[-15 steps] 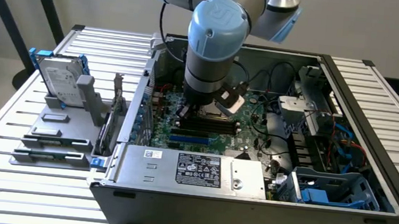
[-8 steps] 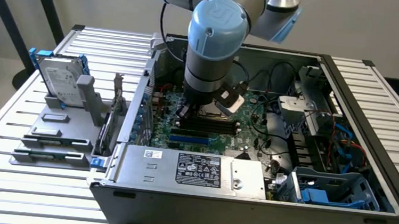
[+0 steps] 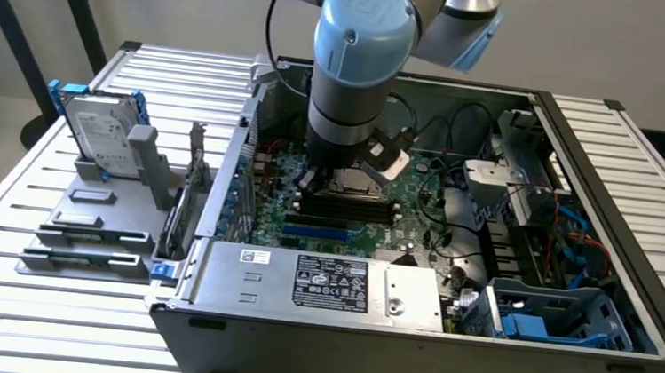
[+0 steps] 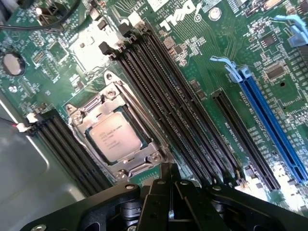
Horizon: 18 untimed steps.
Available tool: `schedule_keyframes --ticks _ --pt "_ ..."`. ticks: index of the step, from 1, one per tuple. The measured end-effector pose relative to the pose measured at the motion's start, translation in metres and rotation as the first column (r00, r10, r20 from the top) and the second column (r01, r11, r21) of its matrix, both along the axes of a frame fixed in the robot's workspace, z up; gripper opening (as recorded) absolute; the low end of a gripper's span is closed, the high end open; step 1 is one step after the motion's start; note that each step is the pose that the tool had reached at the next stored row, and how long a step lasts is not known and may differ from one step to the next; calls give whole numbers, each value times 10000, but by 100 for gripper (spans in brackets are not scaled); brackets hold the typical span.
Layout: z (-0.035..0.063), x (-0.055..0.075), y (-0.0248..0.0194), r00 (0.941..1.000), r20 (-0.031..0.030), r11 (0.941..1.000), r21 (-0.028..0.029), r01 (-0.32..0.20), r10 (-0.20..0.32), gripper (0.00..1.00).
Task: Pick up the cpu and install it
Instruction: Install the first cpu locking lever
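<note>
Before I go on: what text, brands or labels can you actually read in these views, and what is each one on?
"DELL": white letters on the green motherboard, wrist view.
Silver-grey square cpu in its metal socket frame: printed lines, too blurred to read.
White label on the grey metal power supply box: marks and text too small to read.
White sticker on the upright silver hard drive: unreadable.

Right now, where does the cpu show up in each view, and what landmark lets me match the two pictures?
Exterior view: the cpu is partly hidden under the arm, in the socket at mid-motherboard, just behind the black memory slots.
Wrist view: the cpu lies flat inside the metal socket frame, close to the shut tool, which holds nothing.
Shared landmark: the black memory slots beside the socket.
</note>
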State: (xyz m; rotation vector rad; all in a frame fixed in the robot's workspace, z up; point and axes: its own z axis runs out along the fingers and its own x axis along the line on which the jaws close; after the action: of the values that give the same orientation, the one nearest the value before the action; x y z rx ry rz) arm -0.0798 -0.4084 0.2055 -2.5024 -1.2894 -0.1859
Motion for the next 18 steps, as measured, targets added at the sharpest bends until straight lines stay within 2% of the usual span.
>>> schedule_keyframes --ticks 2,7,13,18 --pt "72 -2 12 10000 -4 10000 -2 -8 8 11" --pt "169 -2 118 9998 -36 9998 -51 -186 186 11" --pt "201 -4 241 9988 -44 9987 -114 -494 493 11" --pt "204 -8 313 9963 -51 9961 -199 -862 862 11"
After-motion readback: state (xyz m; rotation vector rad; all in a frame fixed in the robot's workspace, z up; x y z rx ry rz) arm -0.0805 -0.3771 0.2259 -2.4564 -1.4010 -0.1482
